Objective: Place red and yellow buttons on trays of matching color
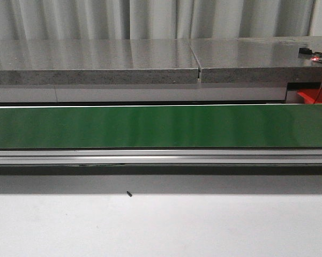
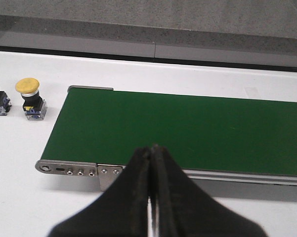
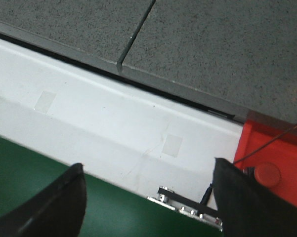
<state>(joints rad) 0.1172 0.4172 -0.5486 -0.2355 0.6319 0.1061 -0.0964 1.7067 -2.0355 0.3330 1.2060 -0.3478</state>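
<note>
Green conveyor belt (image 1: 161,126) bare; red tray (image 3: 281,163) already holds a red button (image 3: 267,174). Right gripper (image 3: 148,197) gapes wide. Left gripper (image 2: 151,197), pinched together, has yellow button (image 2: 29,97) at ten o'clock — left arm's nearer.

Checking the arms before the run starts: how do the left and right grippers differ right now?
The left gripper has its fingers pressed together; the right gripper has its fingers spread wide apart. The left looks over the conveyor belt end near two yellow buttons; the right looks over the other end beside the red tray. Both have dark fingers and hold nothing.
</note>
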